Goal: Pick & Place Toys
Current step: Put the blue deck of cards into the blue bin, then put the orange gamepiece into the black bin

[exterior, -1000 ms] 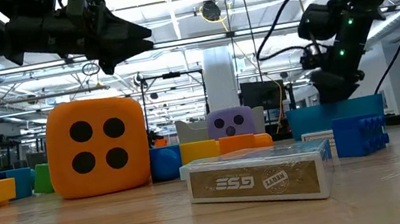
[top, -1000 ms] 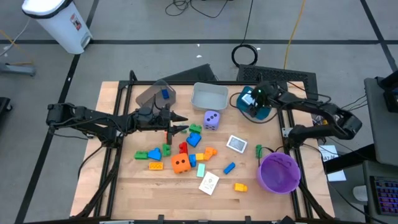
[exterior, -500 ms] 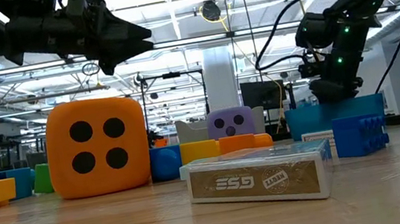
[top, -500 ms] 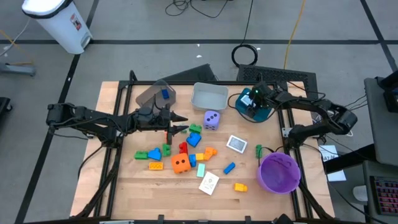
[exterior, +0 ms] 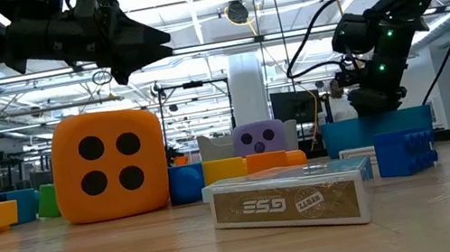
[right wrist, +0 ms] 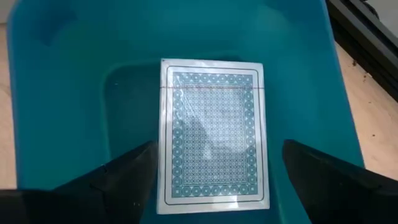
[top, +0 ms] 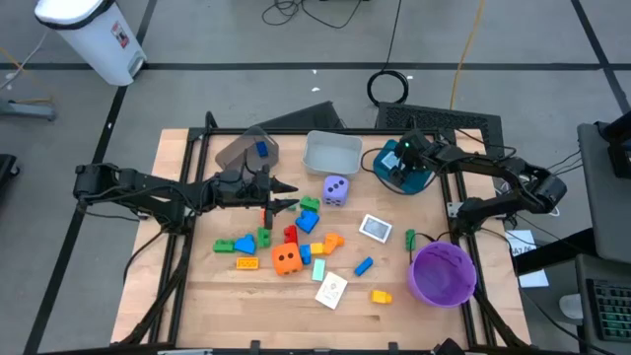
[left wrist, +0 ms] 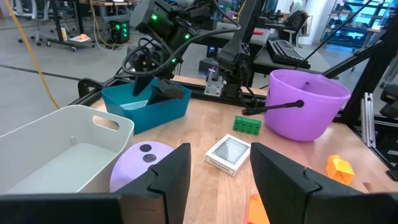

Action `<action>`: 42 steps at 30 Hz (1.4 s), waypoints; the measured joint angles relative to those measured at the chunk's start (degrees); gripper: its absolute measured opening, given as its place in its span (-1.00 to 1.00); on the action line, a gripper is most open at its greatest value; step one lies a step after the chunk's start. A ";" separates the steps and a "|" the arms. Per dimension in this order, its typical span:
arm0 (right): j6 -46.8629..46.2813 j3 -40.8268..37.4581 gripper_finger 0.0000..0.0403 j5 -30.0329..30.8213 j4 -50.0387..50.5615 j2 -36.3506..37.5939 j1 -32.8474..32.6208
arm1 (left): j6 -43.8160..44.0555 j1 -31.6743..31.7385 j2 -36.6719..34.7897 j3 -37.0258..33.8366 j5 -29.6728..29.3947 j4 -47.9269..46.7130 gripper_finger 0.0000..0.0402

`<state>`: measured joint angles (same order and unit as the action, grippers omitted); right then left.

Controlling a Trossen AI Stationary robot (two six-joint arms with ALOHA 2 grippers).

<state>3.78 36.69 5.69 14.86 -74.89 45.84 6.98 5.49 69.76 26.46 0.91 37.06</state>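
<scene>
My right gripper hangs open over the teal bin at the table's far right. Its two fingers stand apart above a white-blue card pack that lies flat on the bin's floor, and they touch nothing. My left gripper is open and empty above the table, left of the purple die; it also shows in the left wrist view. The orange die, two more card packs and several small coloured blocks lie on the table.
A grey bin stands between the teal bin and a brown bin that holds a blue block. The purple bowl sits at the near right. A green block lies beside it. Bare wood shows along the near edge.
My right gripper has shifted a little toward the table's left above the teal bin and has then kept still. The card pack stays flat in the bin.
</scene>
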 joint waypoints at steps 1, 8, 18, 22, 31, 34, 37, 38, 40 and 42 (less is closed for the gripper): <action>0.09 0.00 0.65 0.00 -0.06 0.00 0.00 | -0.02 -0.01 0.00 0.00 0.00 0.00 -0.13; 1.06 0.22 0.63 0.07 0.38 2.21 0.00 | -0.04 0.00 0.00 0.00 0.00 0.02 -0.13; -1.17 1.22 0.62 -0.23 -0.56 13.84 -0.99 | -0.18 -0.02 0.00 0.00 0.00 0.04 -0.13; -4.91 1.22 0.61 -7.15 -2.31 17.82 -1.61 | -0.22 0.00 0.00 0.00 0.00 0.43 -0.13; -13.58 1.25 0.61 -27.33 -14.18 19.76 -8.37 | -0.48 0.00 0.00 0.00 0.02 4.11 -0.13; -13.37 1.25 0.61 -28.33 -17.08 18.96 -13.94 | -0.48 -0.02 0.00 0.00 0.01 4.39 -0.13; -11.39 1.25 0.61 -28.31 -19.17 17.78 -19.87 | -0.24 -0.01 0.00 0.00 0.01 4.59 -0.13; -10.58 1.25 0.61 -28.33 -19.86 17.25 -21.83 | 0.12 -0.01 0.00 0.00 0.02 4.61 -0.13; -9.06 1.25 0.61 -28.18 -20.43 16.41 -25.55 | 0.68 -0.02 0.00 0.00 0.36 4.70 -0.13; -7.50 1.25 0.61 -27.10 -20.71 15.45 -29.16 | 0.72 -0.02 0.00 0.00 0.97 4.74 -0.13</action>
<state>-3.72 37.93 -21.41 -5.85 -59.44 16.68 7.70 5.48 69.76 26.46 1.88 41.80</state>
